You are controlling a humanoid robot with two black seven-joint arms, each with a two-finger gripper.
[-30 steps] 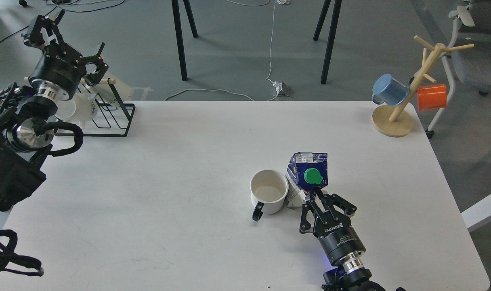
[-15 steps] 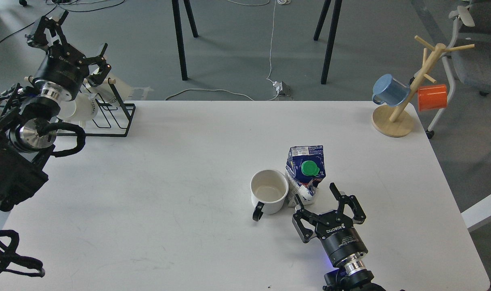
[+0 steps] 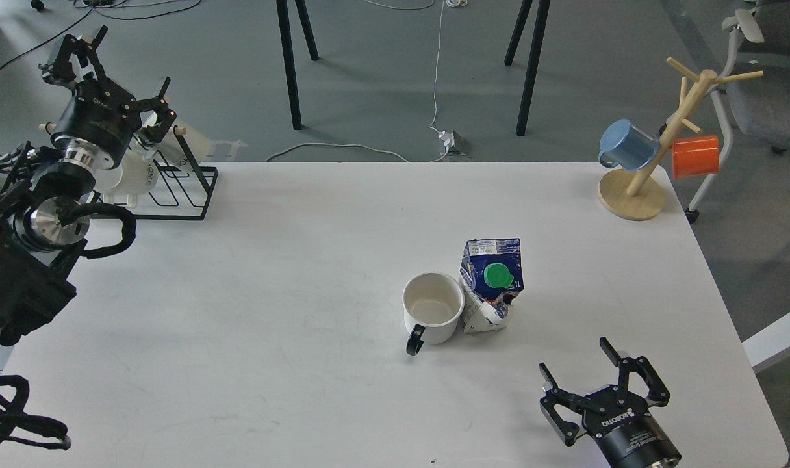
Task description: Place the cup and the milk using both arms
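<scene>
A white cup (image 3: 432,312) with a black handle stands upright on the white table (image 3: 271,292), right of centre. A blue milk carton (image 3: 491,282) with a green cap stands upright against the cup's right side. My right gripper (image 3: 577,364) is open and empty near the table's front right edge, well clear of the carton. My left gripper (image 3: 125,65) is open and empty, raised above the far left corner of the table over a black wire rack.
A black wire rack (image 3: 167,179) with white cups stands at the far left corner. A wooden mug tree (image 3: 655,146) holding a blue mug (image 3: 625,144) and an orange mug (image 3: 695,156) stands at the far right corner.
My right gripper let go of the milk carton, opened and drew back toward the front right. The carton now stands free beside the cup. The left arm shifted slightly.
</scene>
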